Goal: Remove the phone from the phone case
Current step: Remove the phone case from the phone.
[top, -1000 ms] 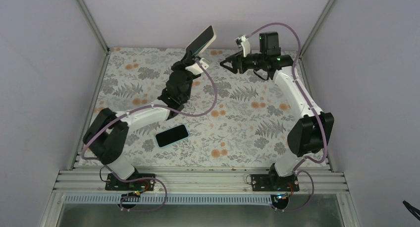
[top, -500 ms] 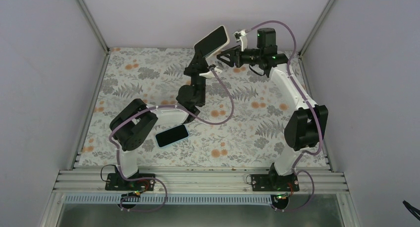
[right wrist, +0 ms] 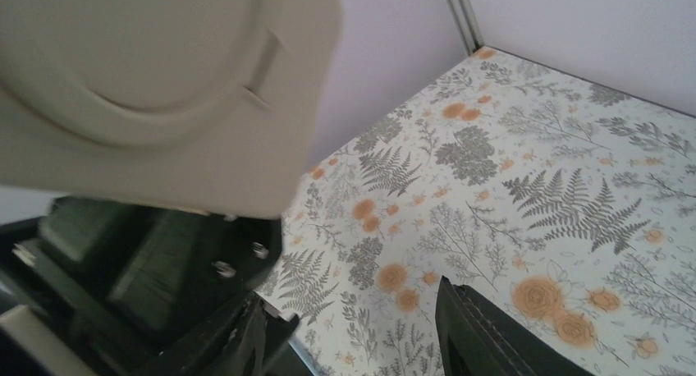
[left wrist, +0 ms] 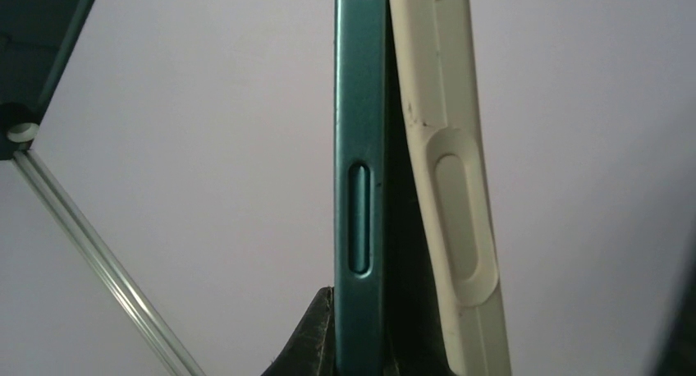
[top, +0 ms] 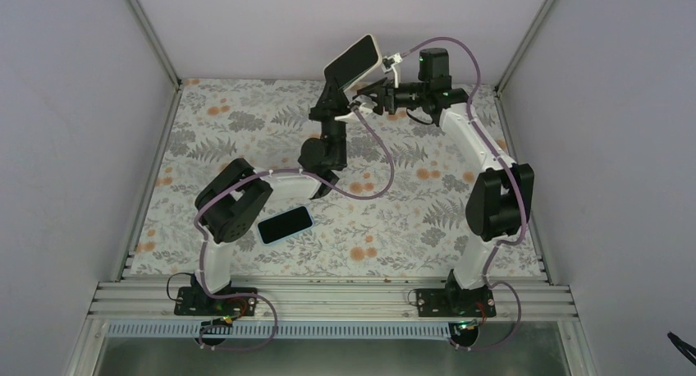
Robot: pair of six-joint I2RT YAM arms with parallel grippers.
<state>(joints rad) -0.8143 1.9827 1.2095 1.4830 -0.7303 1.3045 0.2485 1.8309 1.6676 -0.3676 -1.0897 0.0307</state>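
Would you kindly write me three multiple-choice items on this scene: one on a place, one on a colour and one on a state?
1. Where does the spare phone lie?
A. on the table
B. in a box
C. on the wall

2. What colour is the edge of the held phone in the left wrist view?
A. red
B. teal
C. yellow

3. How does the right gripper stand?
A. shut on the held phone
B. shut on nothing
C. open

Answers:
1 A: it lies flat on the floral surface.
2 B: the edge is teal, beside the cream case.
3 C: its fingers stand apart, with the table showing between them.
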